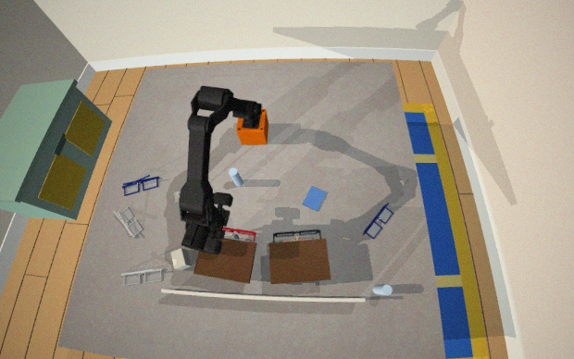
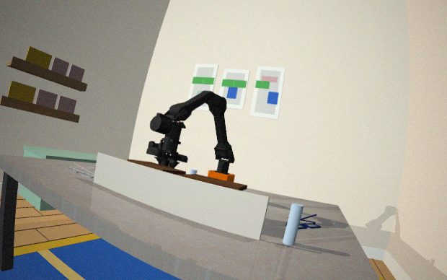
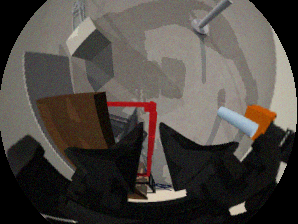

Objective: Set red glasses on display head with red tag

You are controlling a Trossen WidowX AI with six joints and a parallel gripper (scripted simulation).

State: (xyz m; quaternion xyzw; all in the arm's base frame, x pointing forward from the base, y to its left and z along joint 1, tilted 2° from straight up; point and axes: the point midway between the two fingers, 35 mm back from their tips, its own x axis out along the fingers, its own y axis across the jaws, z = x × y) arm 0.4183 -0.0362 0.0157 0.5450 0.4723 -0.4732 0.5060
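The red glasses [image 1: 243, 230] [image 3: 151, 107] show as a red front edge and one side bar at the open side of the left brown board [image 1: 227, 266] [image 3: 72, 120]. The head under it is mostly hidden. Black glasses [image 1: 296, 233] are at the right brown board [image 1: 300, 261], with that head mostly covered. I cannot make out the red tag. My gripper [image 3: 150, 124] is partly open and empty, fingertips pointing down. In the wrist view the red side bar shows between and beyond the fingertips; contact cannot be told.
A white block [image 1: 180, 259] [image 3: 87, 39] stands left of the left board. A long white wall [image 1: 264, 296] [image 2: 173, 195] runs in front of both boards. Light blue cylinders [image 1: 235, 177] [image 1: 382, 290] stand near the arm's base and beyond the wall's right end. Blue and grey glasses lie around.
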